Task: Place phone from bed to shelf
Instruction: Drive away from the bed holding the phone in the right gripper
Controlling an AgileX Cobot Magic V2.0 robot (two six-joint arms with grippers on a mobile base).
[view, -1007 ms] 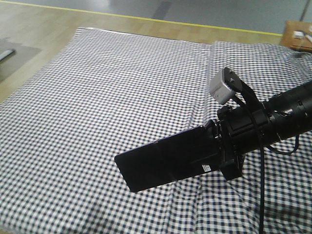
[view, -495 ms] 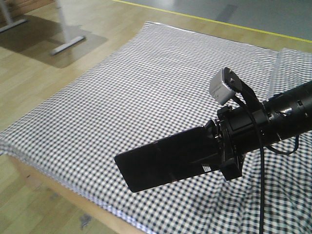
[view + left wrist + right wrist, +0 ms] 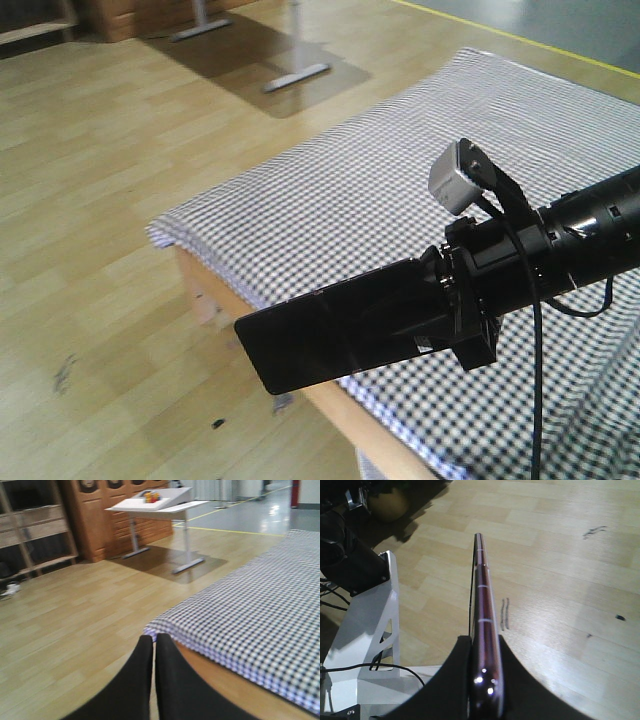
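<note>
Blk glossy phone (image 3: 340,338) w/ pinkish rim; blk-&-white small-check bed (image 3: 400,195); pale tan plank floor (image 3: 90,250); white desk (image 3: 160,505)

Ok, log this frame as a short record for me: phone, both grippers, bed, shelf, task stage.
phone: in the air, clamped at one end, past the bed's corner
right gripper: shut on the phone
left gripper: shut, empty
bed: checked sheet, behind the phone
shelf: far left in the left wrist view, across the wooden floor
stage: phone lifted, not yet on the shelf

bed (image 3: 420,200) right, floor (image 3: 100,250) left — phone (image 3: 340,335) above
</note>
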